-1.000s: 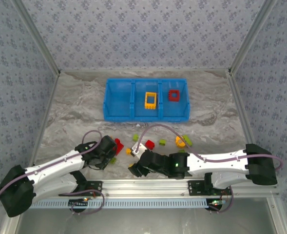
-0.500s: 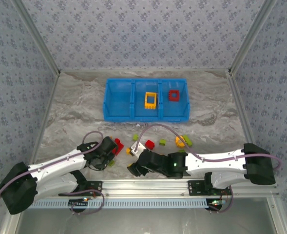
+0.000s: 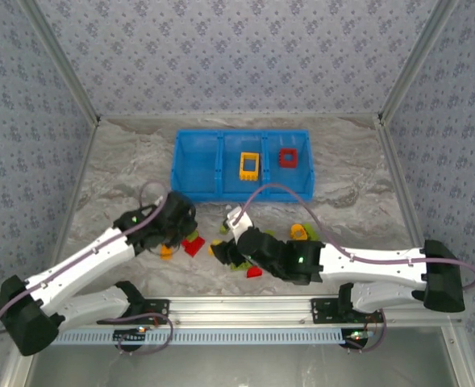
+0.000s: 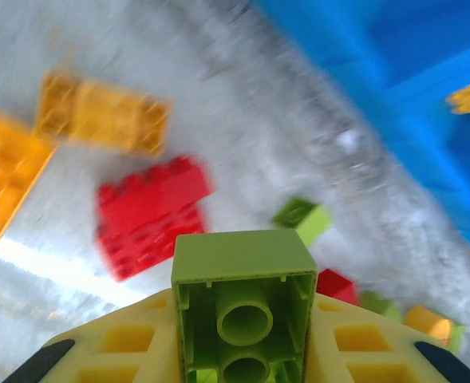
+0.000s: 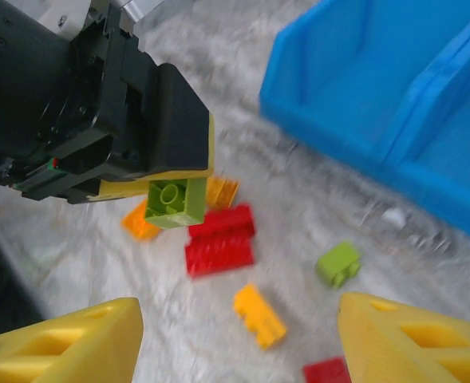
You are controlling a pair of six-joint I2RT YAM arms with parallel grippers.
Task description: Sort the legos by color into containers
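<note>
Clearly the left gripper (image 5: 188, 182) is clamped on a lime green brick (image 4: 242, 307), held clear of the table (image 3: 124, 169) just in front of the blue bin (image 3: 197, 190), near its left end. The brick's hollow underside faces the left wrist camera, its two tubes lined up along the fingers. Beneath it lie a red brick (image 5: 219, 239) and orange bricks (image 4: 99, 120). The right gripper (image 5: 235, 339) hangs nearby, jaws wide apart and empty. From above, a yellow frame (image 3: 249, 166) lies in the bin's middle compartment and a red frame (image 3: 289, 157) in its right one.
</note>
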